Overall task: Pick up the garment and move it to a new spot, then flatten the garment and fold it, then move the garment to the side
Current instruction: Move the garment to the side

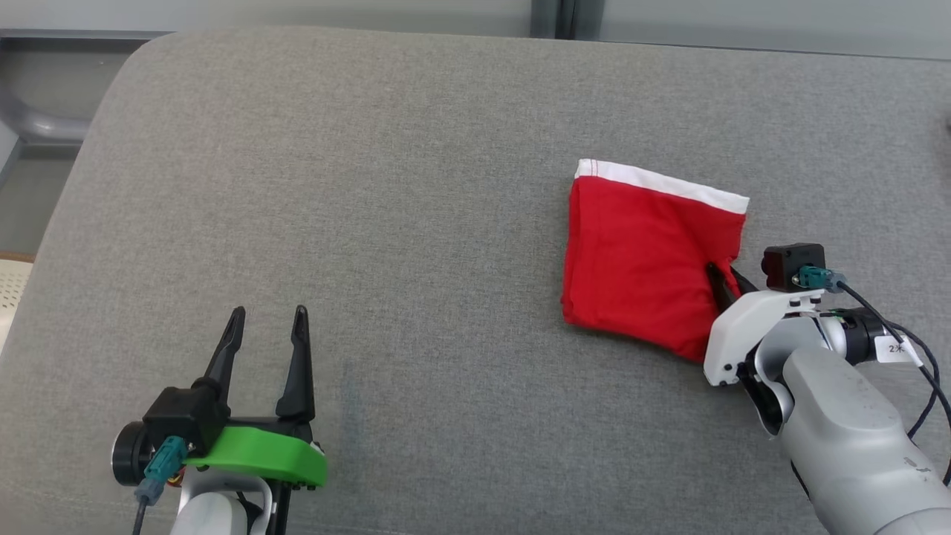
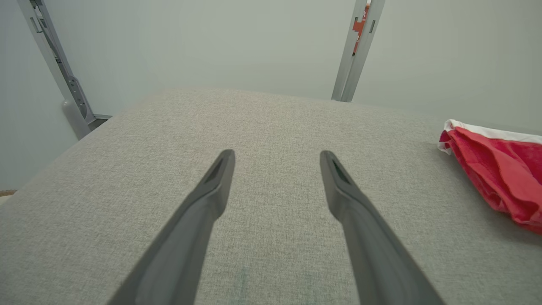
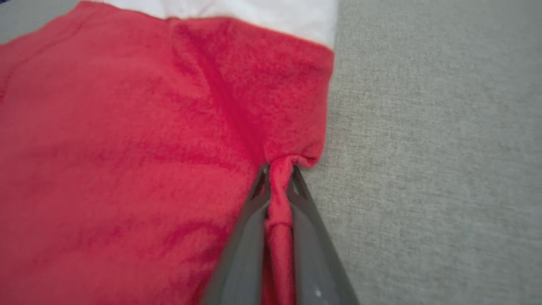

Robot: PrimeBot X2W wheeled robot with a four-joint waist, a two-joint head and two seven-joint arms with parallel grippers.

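**Desk:** Where is the garment on your screen?

**Me:** I see the garment right of centre in the head view, lying on the grey padded surface. It is red, folded into a rough square, with a white band along its top edge. The cloth looks soft and a little rumpled, and its lower right corner bulges.

**Desk:** And the right gripper?

**Me:** My right gripper is at the garment's right edge, about halfway down that side. In the right wrist view I see the two dark fingers pinched together on a bunched ridge of red cloth, with creases running up from the pinch towards the white band. The rest of the garment lies flat on the surface.

**Desk:** What about the left side?

**Me:** My left gripper is at the lower left of the head view, well apart from the garment. Its jaws stand wide apart with nothing between them. In the left wrist view I see bare grey fabric between the fingers and the garment at the right edge of the frame.
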